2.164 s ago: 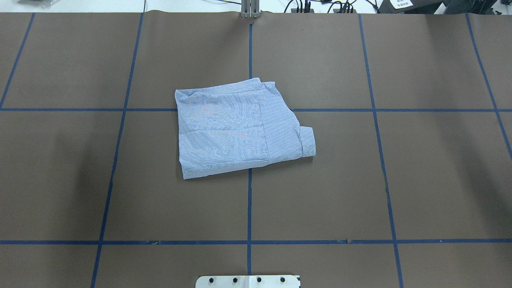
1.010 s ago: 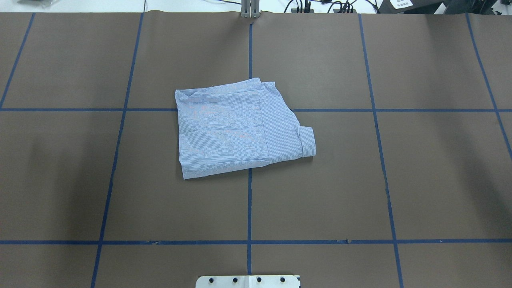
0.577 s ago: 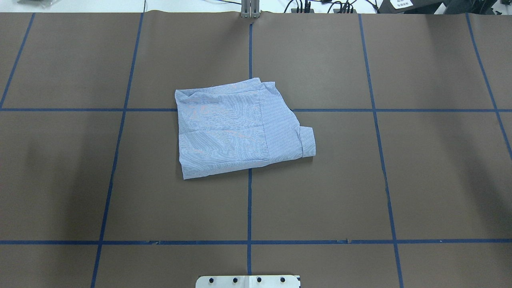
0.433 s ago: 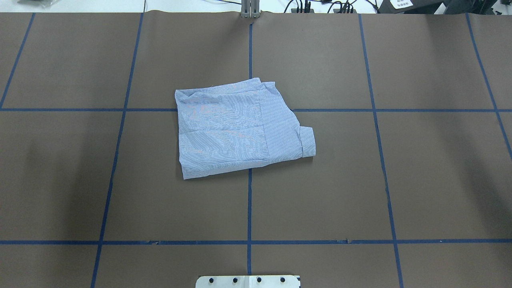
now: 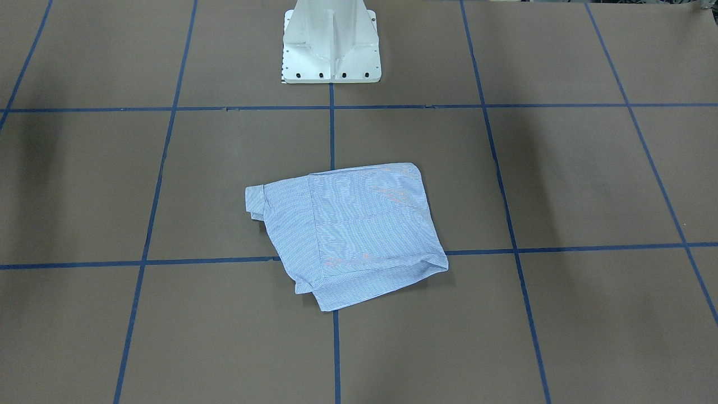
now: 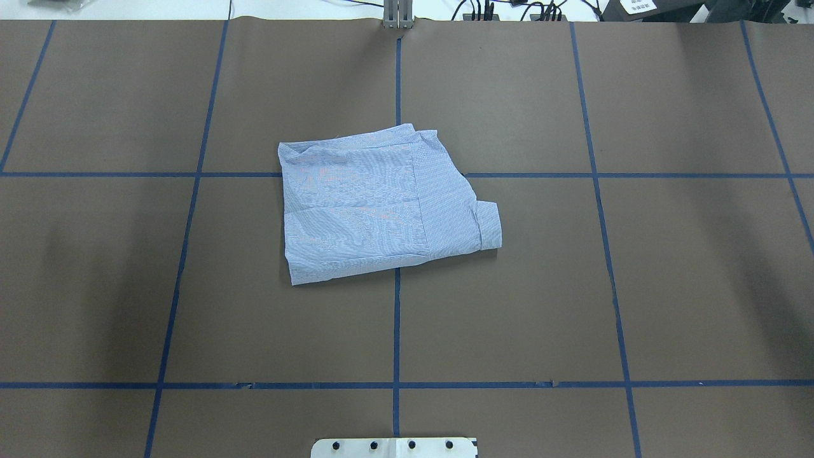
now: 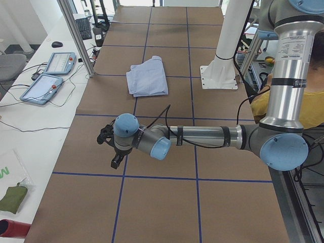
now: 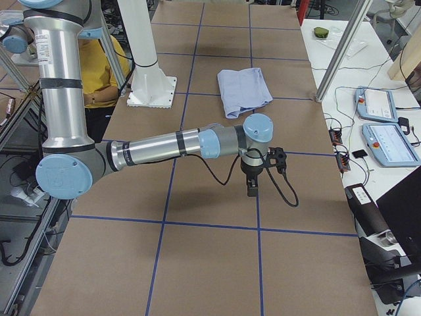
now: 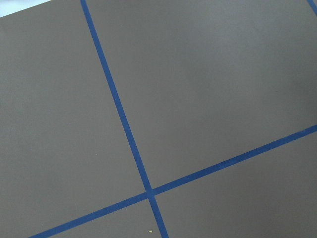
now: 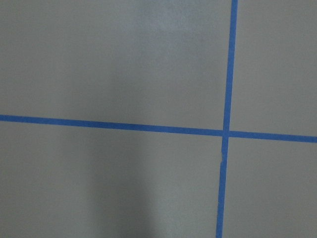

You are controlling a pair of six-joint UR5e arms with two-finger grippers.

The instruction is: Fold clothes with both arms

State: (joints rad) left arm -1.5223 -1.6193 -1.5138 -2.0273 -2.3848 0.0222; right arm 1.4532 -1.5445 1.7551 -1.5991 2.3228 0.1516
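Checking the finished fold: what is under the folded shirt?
The shirt lies on the brown table cover, over a crossing of blue tape lines. The crossing itself and the shirt's lower layers are hidden.

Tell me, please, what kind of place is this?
Most likely a robotics lab work cell. The brown table carries a blue tape grid, control pendants lie on a side bench, and the left arm and right arm reach over it.

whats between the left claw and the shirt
Between the left claw and the shirt: only bare brown table cover, crossed by a blue tape line. The exterior left view shows it.
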